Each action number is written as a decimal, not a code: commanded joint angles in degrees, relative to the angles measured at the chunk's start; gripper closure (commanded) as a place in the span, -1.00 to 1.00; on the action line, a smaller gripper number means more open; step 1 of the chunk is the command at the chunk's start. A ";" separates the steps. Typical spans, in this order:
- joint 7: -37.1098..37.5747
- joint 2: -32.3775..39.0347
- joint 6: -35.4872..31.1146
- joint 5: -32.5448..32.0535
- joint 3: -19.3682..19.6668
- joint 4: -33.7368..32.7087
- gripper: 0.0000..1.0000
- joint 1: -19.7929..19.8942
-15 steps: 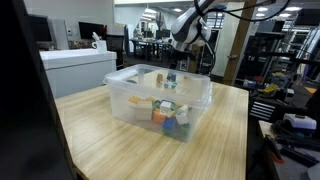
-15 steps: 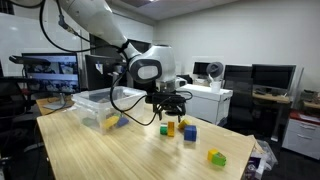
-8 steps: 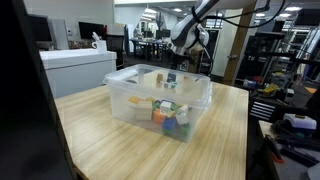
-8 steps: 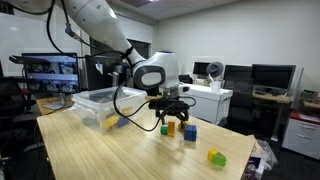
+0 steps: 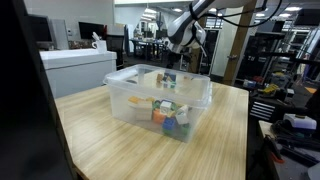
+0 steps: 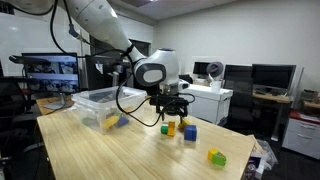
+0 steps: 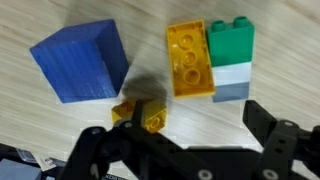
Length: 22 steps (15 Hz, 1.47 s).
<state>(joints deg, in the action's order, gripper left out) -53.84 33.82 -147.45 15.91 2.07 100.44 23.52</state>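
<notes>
Claw: my black claw (image 7: 180, 135) hangs open over the pale wood-grain counter (image 7: 290, 60).
Nearest: small yellow studded plastic piece (image 7: 140, 113), lying just beside a smooth blue cube (image 7: 80, 60).
Alongside: orange studded brick (image 7: 190, 60) touching a green-and-grey stacked brick (image 7: 231, 55).

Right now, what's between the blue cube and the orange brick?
Bare table, per the wrist view; the small yellow piece lies below that gap.

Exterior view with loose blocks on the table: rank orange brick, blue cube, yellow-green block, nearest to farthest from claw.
1. orange brick: right below the open claw.
2. blue cube: just beside that brick.
3. yellow-green block: alone, farther off.
</notes>
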 commanded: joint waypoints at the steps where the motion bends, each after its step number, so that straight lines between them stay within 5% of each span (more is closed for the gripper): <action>1: 2.04 0.01 2.28 -1.84 -0.54 -0.93 -1.00 0.28; 10: 0.83 1.86 4.76 -6.80 0.66 -0.41 -1.00 0.02; 11: 1.23 2.09 4.48 -7.33 0.93 -0.31 -0.50 -0.05; 13: 1.86 2.52 4.38 -8.28 1.44 -0.09 -0.37 -0.27; 16: 2.77 2.22 4.70 -9.25 1.68 0.22 0.08 -0.73; 22: 9.18 -1.51 6.08 -12.12 2.77 1.77 0.08 -3.69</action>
<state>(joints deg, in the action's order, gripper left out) -49.34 35.93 -142.07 6.59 3.61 99.82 21.95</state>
